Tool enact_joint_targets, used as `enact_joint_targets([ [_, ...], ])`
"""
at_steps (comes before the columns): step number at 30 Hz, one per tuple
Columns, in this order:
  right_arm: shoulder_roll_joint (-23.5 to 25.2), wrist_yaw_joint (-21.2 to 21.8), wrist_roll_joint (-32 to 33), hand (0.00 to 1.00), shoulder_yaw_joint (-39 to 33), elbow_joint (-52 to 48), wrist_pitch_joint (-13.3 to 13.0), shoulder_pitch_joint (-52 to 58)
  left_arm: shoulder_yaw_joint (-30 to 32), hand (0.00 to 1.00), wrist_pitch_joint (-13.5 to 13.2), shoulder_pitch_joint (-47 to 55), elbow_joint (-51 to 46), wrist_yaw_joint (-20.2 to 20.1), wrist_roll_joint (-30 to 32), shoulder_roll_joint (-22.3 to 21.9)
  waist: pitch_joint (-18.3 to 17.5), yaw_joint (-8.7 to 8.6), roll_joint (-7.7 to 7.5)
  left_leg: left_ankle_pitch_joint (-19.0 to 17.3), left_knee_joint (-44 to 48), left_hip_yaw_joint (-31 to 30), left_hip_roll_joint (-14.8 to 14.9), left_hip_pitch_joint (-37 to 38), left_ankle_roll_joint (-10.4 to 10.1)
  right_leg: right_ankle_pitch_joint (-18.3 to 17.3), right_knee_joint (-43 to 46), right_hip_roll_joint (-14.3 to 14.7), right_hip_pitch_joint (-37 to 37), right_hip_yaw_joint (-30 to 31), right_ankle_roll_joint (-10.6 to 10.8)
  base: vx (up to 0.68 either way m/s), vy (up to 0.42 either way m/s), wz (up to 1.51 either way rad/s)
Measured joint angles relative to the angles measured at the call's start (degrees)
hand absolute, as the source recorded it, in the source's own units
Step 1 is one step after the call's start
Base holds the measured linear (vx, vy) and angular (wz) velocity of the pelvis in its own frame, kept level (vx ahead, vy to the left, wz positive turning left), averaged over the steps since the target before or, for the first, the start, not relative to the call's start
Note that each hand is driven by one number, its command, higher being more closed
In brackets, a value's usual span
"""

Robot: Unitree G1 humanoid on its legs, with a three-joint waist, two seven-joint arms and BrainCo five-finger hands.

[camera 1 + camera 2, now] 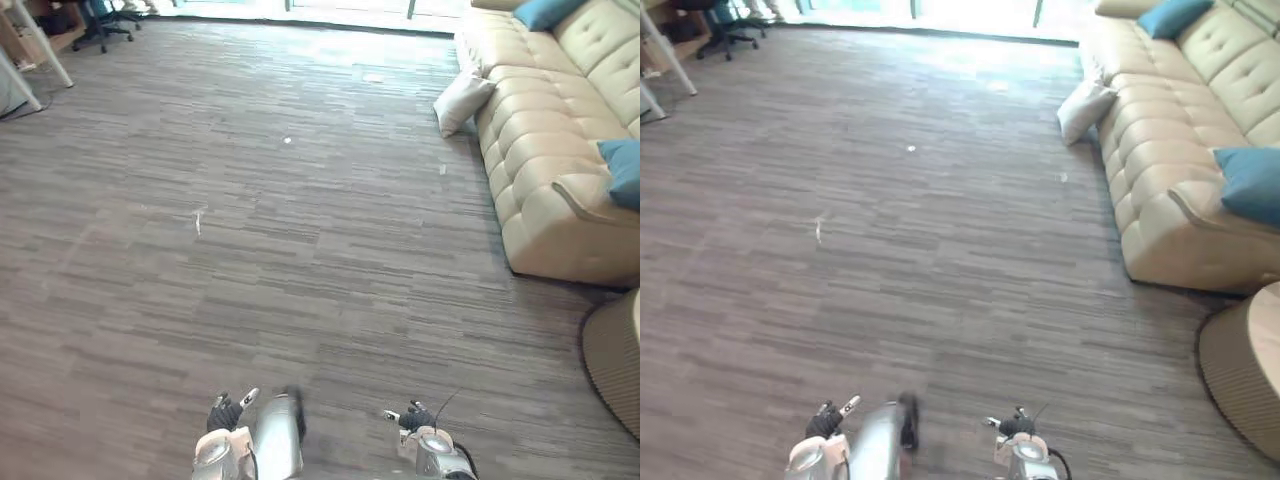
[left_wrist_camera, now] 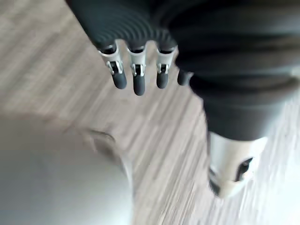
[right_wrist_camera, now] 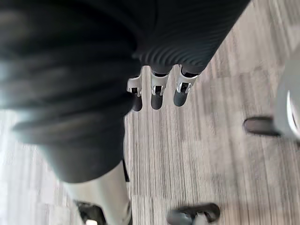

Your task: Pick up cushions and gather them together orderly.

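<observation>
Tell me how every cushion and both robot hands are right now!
Cream cushion: on the floor, leaning against the sofa.
Far blue cushion: on the sofa, against its backrest.
Near blue cushion: on the sofa by its armrest.
Left hand: open, holding nothing, over the floor.
Right hand: open, holding nothing, over the floor.

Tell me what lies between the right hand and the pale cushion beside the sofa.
In the left eye view, bare carpet separates the right hand from the pale cushion, plus one small white scrap.
</observation>
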Motion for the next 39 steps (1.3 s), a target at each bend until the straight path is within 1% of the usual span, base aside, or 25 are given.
enact_joint_targets([
  [2, 0.03, -0.19, -0.10, 0.00, 0.04, -0.38, -0.03, 0.44, 0.10, 0.00, 0.49, 0.04, 0.34, 0.25, 0.09, 0.50, -0.29, 0.12, -0.42, -3.19, 1.75, 0.71, 0.14, 0.18, 1.14, 3.40, 4.14, -0.80, -2.40, 2.15, 1.03, 0.57, 0.284, -0.30],
  [5, 0.02, -0.21, -0.34, 0.00, -0.35, -0.38, -0.16, 1.05, -1.12, 0.00, 1.18, 0.04, 3.10, 0.72, 0.25, 2.66, 0.22, 0.31, -2.05, -7.73, 0.66, 4.26, -1.58, 8.45, 2.81, 10.51, 33.37, -4.97, -12.48, 6.81, 9.53, 0.59, 0.271, -0.28],
  [6, 0.00, -0.15, -0.31, 0.00, -0.22, -1.36, -0.30, 1.49, -1.97, 0.00, 1.58, 0.29, 3.67, 1.02, 0.58, 3.10, 0.33, -0.27, -2.08, -9.06, -0.62, 4.40, -2.63, 13.25, 3.14, 11.59, 45.46, -6.19, -16.61, 6.35, 10.15, 0.66, 0.204, -0.15],
  [7, 0.01, -0.13, -0.27, 0.00, -0.07, -2.81, -0.80, 2.11, -3.16, 0.00, 1.60, 0.56, 3.66, 1.34, 0.62, 2.99, 0.56, -1.20, -1.12, -9.96, -3.93, 4.41, -3.07, 18.66, 3.24, 9.91, 52.59, -6.37, -20.62, 3.86, 8.18, 0.44, 0.113, -0.04],
  [8, 0.01, -0.11, -0.27, 0.00, 0.05, -3.34, -1.03, 2.20, -3.59, 0.00, 1.59, 0.46, 3.64, 1.39, 0.61, 2.89, 0.43, -1.44, -0.91, -10.00, -5.40, 4.36, -3.16, 20.66, 3.27, 8.90, 53.47, -6.49, -22.27, 2.16, 7.38, 0.51, 0.088, 0.01],
  [10, 0.03, -0.03, -0.28, 0.00, -0.19, -6.23, -1.51, 2.45, -4.82, 0.00, 1.51, -0.80, 3.83, 1.44, 0.55, 1.76, 0.28, -2.29, -0.47, -10.80, -12.16, 4.38, -3.06, 27.96, 2.53, 5.14, 49.16, -6.91, -31.04, -6.24, 3.92, 0.53, 0.051, 0.01],
  [12, -0.34, 0.02, -0.43, 0.00, -0.58, -6.98, -1.90, 1.98, -5.48, 0.00, 1.51, -1.28, 5.01, 1.39, 0.47, 0.82, 0.53, -3.17, -0.45, -11.45, -15.18, 4.64, -2.76, 32.25, 2.27, 4.72, 38.24, -6.21, -34.93, -11.11, 3.02, 0.50, -0.017, 0.04],
  [15, -0.94, 0.03, -0.45, 0.00, -0.61, -7.06, -1.75, 1.46, -6.95, 0.00, 1.31, -1.23, 5.68, 1.24, 0.66, 0.92, 0.74, -4.18, -0.78, -13.17, -19.66, 4.72, -2.69, 39.01, 0.42, 11.62, 13.93, -2.81, -36.70, -14.35, 2.95, 0.53, -0.080, 0.29],
  [16, -1.12, 0.03, -0.52, 0.00, -0.58, -7.04, -1.58, 1.45, -6.90, 0.00, 1.11, -0.84, 5.58, 1.21, 0.67, 0.77, 0.69, -4.16, -0.88, -14.45, -20.65, 4.30, -3.08, 41.56, -0.55, 13.26, 11.08, -2.32, -37.10, -14.24, 2.25, 0.62, -0.128, 0.47],
  [17, -1.48, 0.20, -0.73, 0.00, -0.56, -7.26, -1.39, 1.35, -6.73, 0.00, 1.13, -0.56, 5.74, 1.21, 0.73, 0.35, 0.57, -4.62, -0.62, -15.69, -20.96, 2.58, -3.04, 44.06, -0.70, 17.93, 13.56, -1.86, -37.73, -12.23, -1.90, 0.81, -0.173, 0.42],
  [19, -2.24, 0.32, -1.51, 0.00, -0.77, -7.38, -1.43, 1.12, -6.30, 0.00, 1.12, 0.32, 5.86, 1.13, 1.00, -1.29, -1.16, -4.71, 1.91, -15.48, -17.65, -0.26, -0.44, 43.70, -0.61, 13.94, 21.79, -1.60, -39.72, -12.58, -3.08, 0.75, -0.186, 0.26],
  [21, -2.56, 0.40, -1.65, 0.00, -2.57, -7.79, -1.26, 0.80, -6.03, 0.00, 1.14, 0.17, 5.85, 0.72, 2.00, -2.46, -1.76, -4.92, 4.31, -13.59, -4.20, -4.72, 2.75, 37.92, -0.19, 8.54, 25.12, -0.65, -38.84, -15.05, -3.59, 0.59, -0.216, 0.17],
  [22, -2.63, 0.40, -1.65, 0.00, -2.71, -8.27, -1.17, 0.85, -5.13, 0.00, 1.24, -0.79, 5.68, 0.40, 2.26, -2.85, -1.32, -4.95, 5.11, -9.07, 7.16, -6.69, 4.06, 33.09, -1.79, 6.63, 25.17, 0.27, -36.95, -15.47, -3.62, 0.65, -0.235, 0.03],
  [23, -2.78, 0.38, -1.31, 0.00, -2.26, -8.46, -1.05, 0.90, -4.35, 0.00, 1.23, -0.53, 5.38, 0.21, 2.42, -3.40, -0.64, -4.79, 6.03, -0.16, 19.35, -7.49, 6.38, 28.02, -3.45, 5.03, 23.39, 1.79, -33.44, -15.08, -3.83, 0.90, -0.201, -0.13],
  [24, -2.30, 0.28, -0.48, 0.00, -2.00, -8.33, -0.61, 1.18, -3.96, 0.00, 1.18, -0.65, 4.81, 0.19, 2.55, -3.46, -0.13, -4.65, 6.41, -2.14, 31.06, -5.95, 9.71, 22.26, -3.70, 3.57, 20.36, 4.01, -27.89, -14.74, -4.08, 0.64, -0.091, -0.21],
  [26, -1.24, 0.07, 0.57, 0.00, -2.00, -7.83, -0.50, 1.27, -4.05, 0.00, 1.14, -0.57, 3.51, 0.15, 2.79, -2.43, 0.53, -4.33, 5.24, -6.29, 34.34, -4.29, 10.09, 17.53, -2.88, 2.81, 16.08, 4.52, -21.51, -14.18, -3.74, 0.57, -0.035, -0.10],
  [28, -0.86, -0.10, 1.13, 0.00, -1.95, -5.32, -0.14, 1.31, -4.13, 0.00, 0.76, -0.51, 1.44, 0.24, 2.72, -1.53, 0.68, -3.27, 2.53, -11.40, 24.49, 0.29, 7.32, 9.26, -0.24, 3.27, 8.71, 3.62, -13.11, -12.72, -2.82, 0.66, -0.028, -0.20],
  [29, -0.98, -0.28, 1.12, 0.00, -1.97, -5.04, -0.15, 1.22, -4.12, 0.00, 0.65, -0.51, 0.88, 0.23, 2.70, -1.54, 0.76, -3.14, 2.42, -11.61, 20.76, 0.63, 6.54, 7.40, 0.14, 3.25, 7.51, 3.39, -11.87, -12.60, -2.78, 0.57, 0.061, -0.35],
  [30, -1.10, -0.66, 1.13, 0.00, -1.96, -4.66, -0.11, 0.97, -3.95, 0.00, 0.57, -0.51, -0.04, 0.26, 2.71, -1.58, 0.86, -2.80, 2.27, -10.91, 11.81, 0.84, 4.59, 3.96, 0.32, 2.82, 5.60, 2.69, -9.73, -12.08, -1.89, 0.69, 0.196, -0.41],
  [31, -1.17, -1.03, 1.10, 0.00, -1.87, -4.57, -0.19, 0.83, -3.46, 0.00, 0.28, -0.53, -0.96, 0.24, 2.34, -1.89, 1.07, -2.27, 2.13, -6.51, 0.25, -0.43, 2.18, 1.19, -0.46, 1.22, 4.24, 1.67, -7.35, -10.96, 1.41, 0.68, 0.235, -0.45],
  [33, -1.17, -1.40, 1.07, 0.00, -0.88, -3.11, -0.17, 1.13, -2.91, 0.00, -0.36, -0.79, -1.19, 0.26, 1.09, -2.17, 0.88, -0.48, 1.15, 4.34, -3.87, -1.44, -0.50, 2.24, -0.01, -0.21, 2.70, 0.41, -4.43, -7.80, 3.42, 0.54, 0.213, -0.54],
  [34, -0.03, -1.53, 1.05, 0.00, 0.14, -2.47, -0.22, 1.21, -2.84, 0.00, -0.32, -0.76, -0.99, 0.39, 1.24, -1.24, -0.57, -0.73, -0.92, 0.95, -2.21, -0.01, -1.24, 1.95, 0.64, 1.59, 2.10, -1.13, -4.08, -5.97, 2.12, 0.54, 0.193, -0.49],
  [36, 0.04, -1.60, 1.02, 0.00, 1.20, -2.53, -0.18, 1.39, -1.71, 0.00, -0.32, -0.83, -1.08, 0.42, 0.56, -1.62, -0.72, 0.18, -1.27, -2.34, 1.30, 1.88, 0.10, 2.42, 3.05, 4.65, 5.03, -1.81, -4.94, -2.95, 2.70, 0.69, 0.321, -0.53],
  [37, 0.46, -1.57, 0.70, 0.00, 1.18, -2.73, -0.23, 1.33, -1.97, 0.00, -0.02, -0.81, -0.80, 0.71, 0.62, -1.25, -0.94, 0.61, -1.76, -5.08, 1.40, 4.00, -0.01, 5.30, 4.00, 6.72, 13.15, -3.46, -7.65, -1.21, 4.91, 0.59, 0.310, -0.61],
  [39, 0.12, -1.57, 0.14, 0.00, 0.90, -3.67, -0.26, 1.94, -2.18, 0.00, 0.39, -0.84, 0.30, 0.97, 0.57, -1.03, -0.71, 0.27, -1.60, -7.72, -1.33, 5.46, -1.37, 11.33, 4.05, 12.48, 29.97, -6.71, -14.28, -0.04, 5.70, 0.51, 0.269, -0.40],
])
